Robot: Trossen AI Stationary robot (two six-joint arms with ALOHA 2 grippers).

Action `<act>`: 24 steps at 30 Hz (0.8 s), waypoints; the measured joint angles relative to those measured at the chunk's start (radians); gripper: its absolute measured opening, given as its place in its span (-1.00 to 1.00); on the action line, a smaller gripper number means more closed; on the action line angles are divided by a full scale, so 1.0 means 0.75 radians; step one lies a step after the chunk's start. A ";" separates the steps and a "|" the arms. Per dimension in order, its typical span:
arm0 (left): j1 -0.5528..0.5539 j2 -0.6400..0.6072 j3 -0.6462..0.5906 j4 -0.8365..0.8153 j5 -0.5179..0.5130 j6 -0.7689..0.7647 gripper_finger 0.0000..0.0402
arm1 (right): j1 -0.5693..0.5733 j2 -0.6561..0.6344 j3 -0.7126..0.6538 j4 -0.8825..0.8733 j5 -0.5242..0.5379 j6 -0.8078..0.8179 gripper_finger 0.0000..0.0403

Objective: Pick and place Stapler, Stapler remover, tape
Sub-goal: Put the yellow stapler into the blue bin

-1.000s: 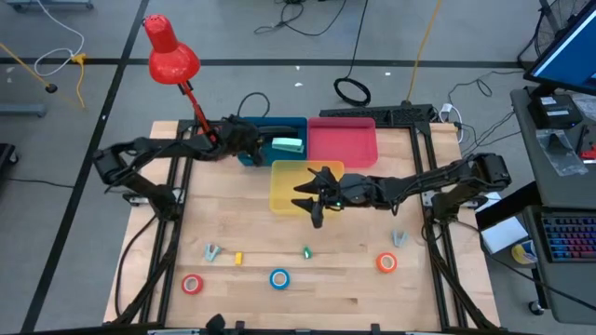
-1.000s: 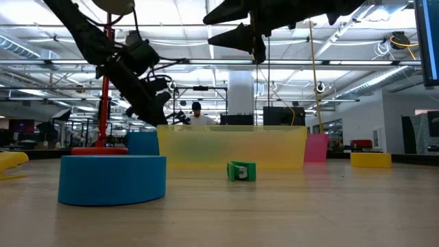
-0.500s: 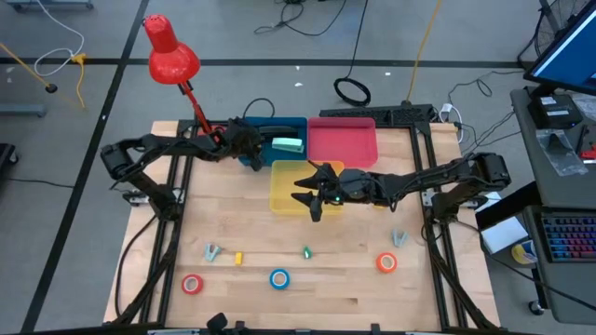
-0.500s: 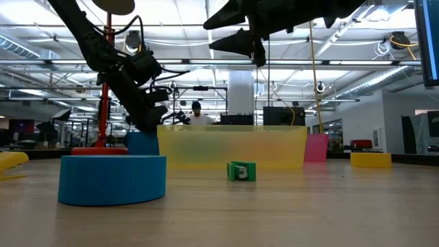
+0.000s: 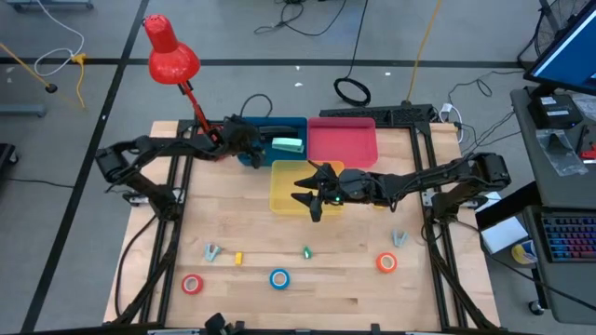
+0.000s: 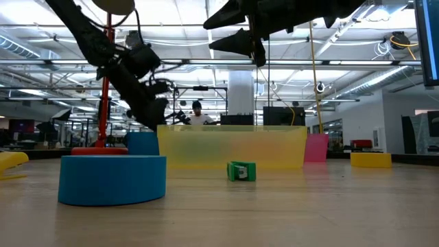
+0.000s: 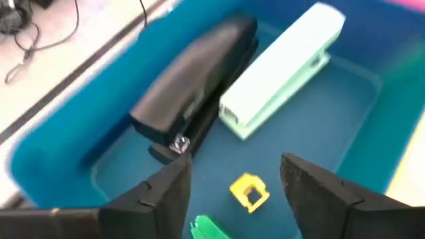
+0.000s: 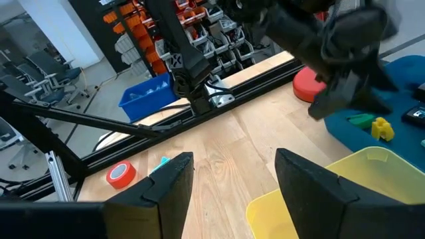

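Observation:
The blue bin [image 5: 276, 140] at the table's far side holds a black stapler [image 7: 192, 99], a mint stapler [image 7: 282, 66], a small yellow piece [image 7: 249, 191] and a green piece [image 7: 207, 229]. My left gripper [image 7: 236, 192] hovers open above the bin floor, its fingers either side of the yellow piece, touching nothing. My right gripper [image 5: 312, 191] hangs open over the yellow bin [image 5: 287, 177] with nothing between its fingers. Red tape [image 5: 192, 284], blue tape [image 5: 279, 278] and orange tape [image 5: 386, 263] lie flat near the table's front. Two stapler removers [image 5: 212, 251] [image 5: 399, 239] lie on the wood.
A pink bin [image 5: 343, 140] stands right of the blue one. A red desk lamp [image 5: 172, 56] rises at the far left, its base beside my left arm. A small yellow bit [image 5: 238, 258] and a green bit [image 5: 306, 252] lie on the front boards.
My left gripper has dipped a little toward the blue bin and come back up.

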 joint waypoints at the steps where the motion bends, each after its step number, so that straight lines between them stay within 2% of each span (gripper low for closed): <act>1: 0.000 -0.031 0.006 -0.011 0.000 -0.003 0.17 | 0.000 0.000 0.000 0.000 0.000 0.000 0.02; 6: -0.004 -0.225 0.026 -0.071 0.001 -0.039 0.23 | 0.000 0.000 0.000 -0.001 0.000 -0.014 0.04; 13: -0.067 -0.477 0.028 -0.362 0.012 -0.100 0.24 | -0.015 0.000 0.000 -0.003 0.000 -0.030 0.04; 18: -0.121 -0.552 0.027 -0.646 0.017 -0.165 0.24 | -0.056 0.000 0.000 -0.004 0.000 -0.065 0.03; 24: -0.183 -0.562 0.027 -0.967 0.137 -0.252 0.24 | -0.126 0.000 0.000 -0.006 0.001 -0.065 0.03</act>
